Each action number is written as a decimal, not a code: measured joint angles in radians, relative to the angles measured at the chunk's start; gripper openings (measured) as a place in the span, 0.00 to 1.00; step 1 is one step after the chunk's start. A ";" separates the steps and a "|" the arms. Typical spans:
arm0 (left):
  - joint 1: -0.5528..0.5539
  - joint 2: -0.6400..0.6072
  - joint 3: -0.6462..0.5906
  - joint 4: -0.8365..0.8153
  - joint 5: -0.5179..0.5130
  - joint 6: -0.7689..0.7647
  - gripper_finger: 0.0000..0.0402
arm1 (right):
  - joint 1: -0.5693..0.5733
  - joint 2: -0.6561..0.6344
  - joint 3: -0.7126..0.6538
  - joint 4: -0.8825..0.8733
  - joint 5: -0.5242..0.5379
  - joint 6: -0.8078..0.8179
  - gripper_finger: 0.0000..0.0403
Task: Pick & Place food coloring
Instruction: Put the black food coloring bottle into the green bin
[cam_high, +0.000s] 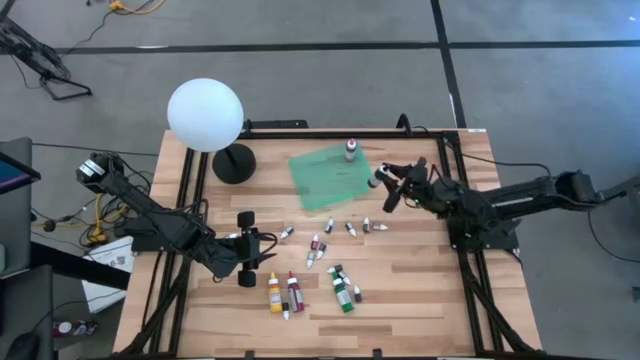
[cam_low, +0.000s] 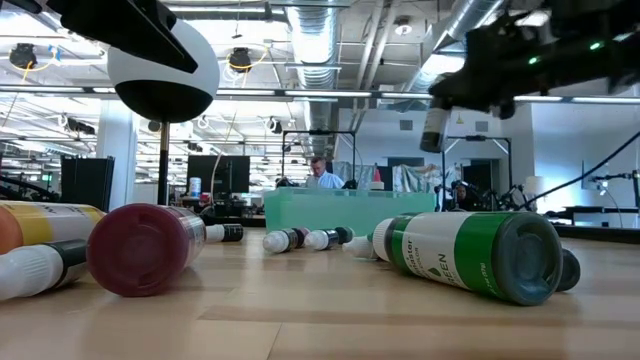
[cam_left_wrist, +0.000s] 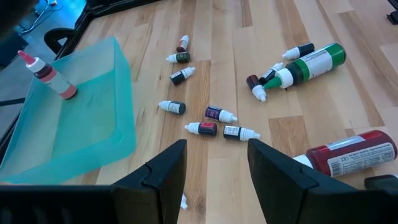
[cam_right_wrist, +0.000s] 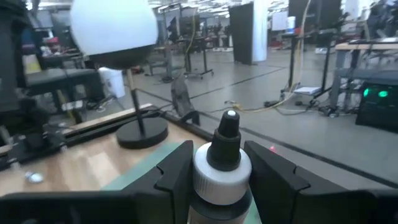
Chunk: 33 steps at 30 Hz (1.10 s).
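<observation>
The food coloring lies scattered on the wooden table: a yellow (cam_high: 274, 292), a red (cam_high: 294, 290) and a green bottle (cam_high: 342, 288) on their sides, and several small white-tipped droppers (cam_high: 350, 228) between them and the flat green tray (cam_high: 320, 180). One pinkish bottle (cam_high: 351, 150) stands upright on the tray's far side. My right gripper (cam_high: 385, 186) is shut on a small dark bottle with a white collar (cam_right_wrist: 222, 171), at the tray's right edge. My left gripper (cam_high: 262, 250) is open over the table to the left of the droppers, with nothing between its fingers (cam_left_wrist: 168, 171). My right gripper pinches the small bottle between its two fingers, at and below the white collar (cam_right_wrist: 205, 177). The fingers come level from the table's right side. The bottle stands upright in the hold, tip up, and hangs clear above the tray's right end (cam_low: 435, 125).
A lamp with a white globe (cam_high: 205, 115) on a black round foot (cam_high: 233, 163) stands at the far left, next to the tray. Black rails (cam_high: 190, 200) run along the table's left and right sides. Bare wood lies along the near edge.
</observation>
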 joint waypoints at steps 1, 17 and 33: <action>0.000 0.000 0.000 0.000 0.000 0.000 0.41 | -0.022 0.034 0.000 0.049 -0.016 -0.004 0.32; 0.000 0.000 0.000 0.000 0.000 0.000 0.41 | -0.259 0.519 0.164 0.286 -0.162 -0.006 0.32; 0.000 0.000 0.000 -0.008 0.001 0.000 0.41 | -0.351 0.690 0.243 0.284 -0.153 0.041 0.32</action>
